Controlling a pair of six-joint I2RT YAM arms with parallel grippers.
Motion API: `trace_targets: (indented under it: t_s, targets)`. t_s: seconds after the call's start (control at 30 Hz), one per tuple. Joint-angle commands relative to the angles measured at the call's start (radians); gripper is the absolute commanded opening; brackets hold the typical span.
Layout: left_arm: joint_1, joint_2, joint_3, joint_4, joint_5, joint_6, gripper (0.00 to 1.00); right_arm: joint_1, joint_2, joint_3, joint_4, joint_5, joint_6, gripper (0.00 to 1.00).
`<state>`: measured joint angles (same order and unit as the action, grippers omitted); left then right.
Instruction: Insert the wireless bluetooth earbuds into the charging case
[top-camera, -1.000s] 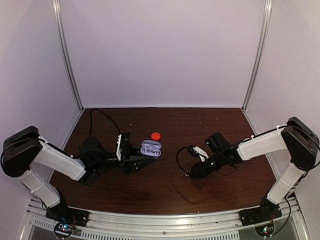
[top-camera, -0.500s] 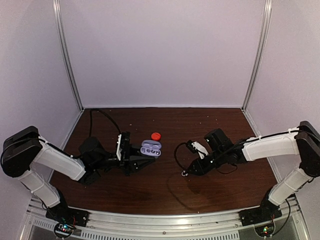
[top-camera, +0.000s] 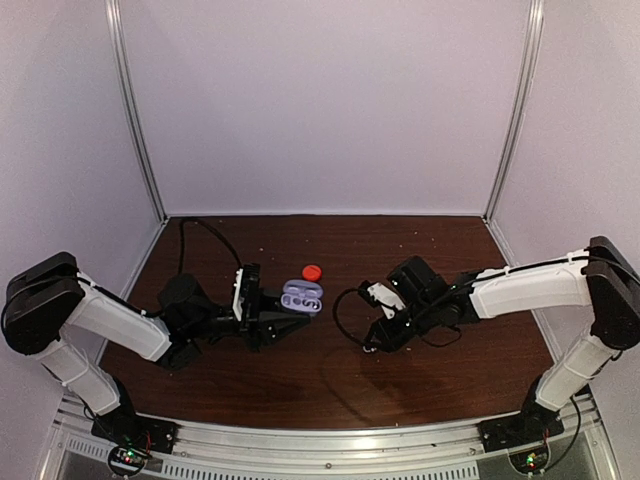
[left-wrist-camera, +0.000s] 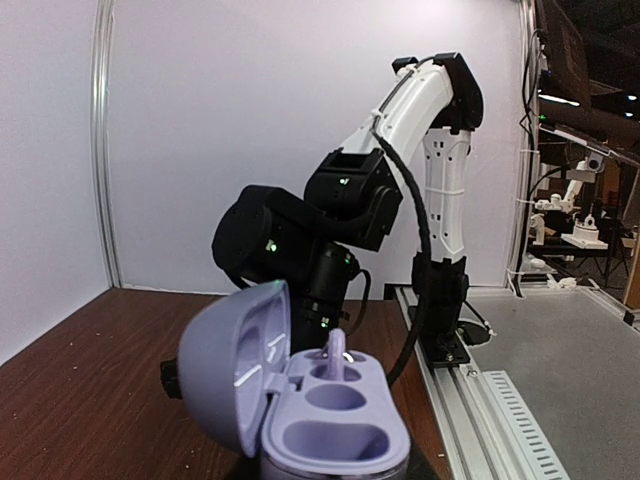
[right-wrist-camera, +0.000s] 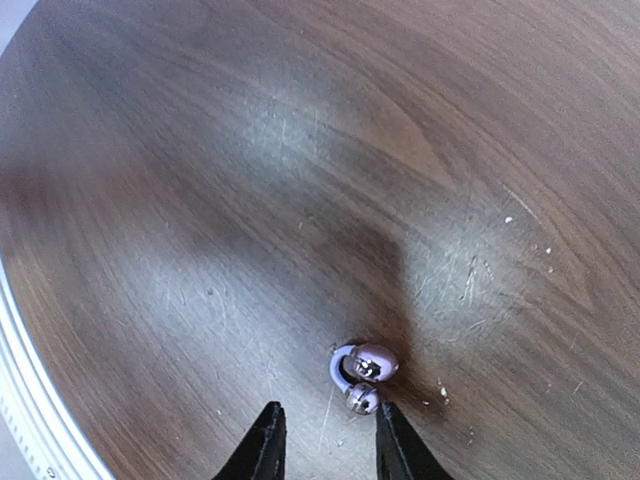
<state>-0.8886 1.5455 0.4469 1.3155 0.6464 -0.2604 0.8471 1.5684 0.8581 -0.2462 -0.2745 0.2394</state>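
My left gripper (top-camera: 272, 318) is shut on the lilac charging case (top-camera: 302, 297) and holds it at centre-left. In the left wrist view the case (left-wrist-camera: 335, 425) stands open with its lid (left-wrist-camera: 232, 368) swung left. One lilac earbud (left-wrist-camera: 337, 352) sits in the far slot, and the near slots are empty. My right gripper (right-wrist-camera: 328, 445) is open, low over the table. A lilac and silvery hook-shaped earbud (right-wrist-camera: 362, 372) lies on the wood just ahead of its right fingertip (right-wrist-camera: 392, 440), not held. In the top view the right gripper (top-camera: 370, 346) is right of the case.
A small red piece (top-camera: 312, 271) lies on the table just behind the case. White walls and metal posts close in the brown wooden table (top-camera: 300, 390). The aluminium rail (top-camera: 330, 440) runs along the near edge.
My right arm has swung left, bringing its gripper closer to the middle of the table. The left arm and the case have not moved.
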Motion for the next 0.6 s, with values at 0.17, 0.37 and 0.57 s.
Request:
trace_targets:
  t_s: [0.17, 0.37, 0.57]
  targets:
    - [0.008, -0.017, -0.007, 0.049, -0.007, 0.008, 0.00, 0.017, 0.051, 0.003, -0.004, 0.086, 0.016, 0.32]
    - [0.008, -0.018, -0.008, 0.047, -0.010, 0.010, 0.00, 0.018, 0.081, -0.007, 0.014, 0.088, 0.017, 0.31]
    - [0.008, -0.017, -0.010, 0.046, -0.011, 0.012, 0.00, 0.017, 0.095, -0.014, 0.025, 0.088, 0.016, 0.29]
